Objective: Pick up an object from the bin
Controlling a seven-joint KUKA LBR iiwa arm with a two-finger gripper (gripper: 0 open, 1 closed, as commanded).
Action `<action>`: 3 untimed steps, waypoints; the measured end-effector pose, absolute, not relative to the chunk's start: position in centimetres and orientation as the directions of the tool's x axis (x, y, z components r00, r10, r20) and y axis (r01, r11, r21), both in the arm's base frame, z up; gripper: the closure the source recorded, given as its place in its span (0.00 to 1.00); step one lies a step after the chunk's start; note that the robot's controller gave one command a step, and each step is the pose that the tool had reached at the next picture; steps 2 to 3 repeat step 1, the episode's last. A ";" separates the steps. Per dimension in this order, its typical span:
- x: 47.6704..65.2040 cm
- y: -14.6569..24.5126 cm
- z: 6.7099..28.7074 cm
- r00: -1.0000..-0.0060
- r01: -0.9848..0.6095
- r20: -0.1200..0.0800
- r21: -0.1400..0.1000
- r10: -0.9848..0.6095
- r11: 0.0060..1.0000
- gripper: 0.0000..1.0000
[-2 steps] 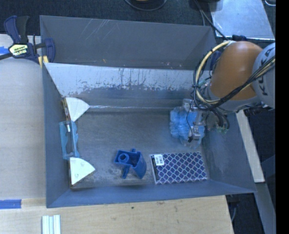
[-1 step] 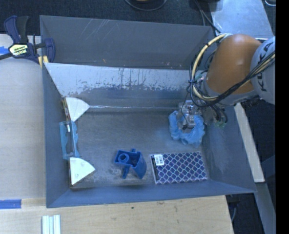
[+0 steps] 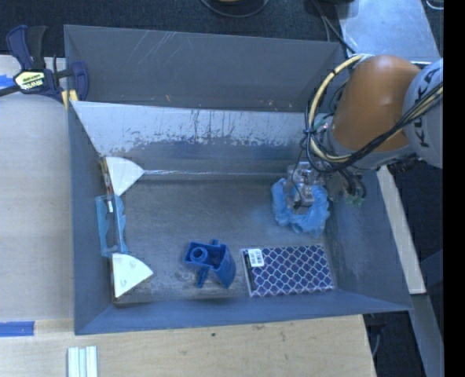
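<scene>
Grasping step, I judge: gripper (image 3: 302, 197) is down at the blue cloth (image 3: 289, 211) beside the patterned pad (image 3: 289, 270), whether spread or closed I cannot tell; next needs a firm pinch, then a lift.

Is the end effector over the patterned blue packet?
No, the end effector is at the crumpled blue cloth, while the patterned packet lies apart from it.

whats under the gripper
A crumpled blue cloth lies under the gripper, on the bin floor near its right wall. The gripper covers the cloth's middle; anything beneath the cloth is hidden.
</scene>
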State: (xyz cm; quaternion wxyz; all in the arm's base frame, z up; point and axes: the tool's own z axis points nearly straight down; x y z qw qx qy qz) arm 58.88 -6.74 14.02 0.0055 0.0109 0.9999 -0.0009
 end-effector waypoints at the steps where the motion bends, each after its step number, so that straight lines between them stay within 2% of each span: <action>1: 58.5 -8.3 20.4 -0.999 0.031 -0.018 -0.003 0.031 1.000 1.00; 3: 58.5 -8.3 20.4 -0.999 0.031 -0.018 -0.003 0.031 1.000 1.00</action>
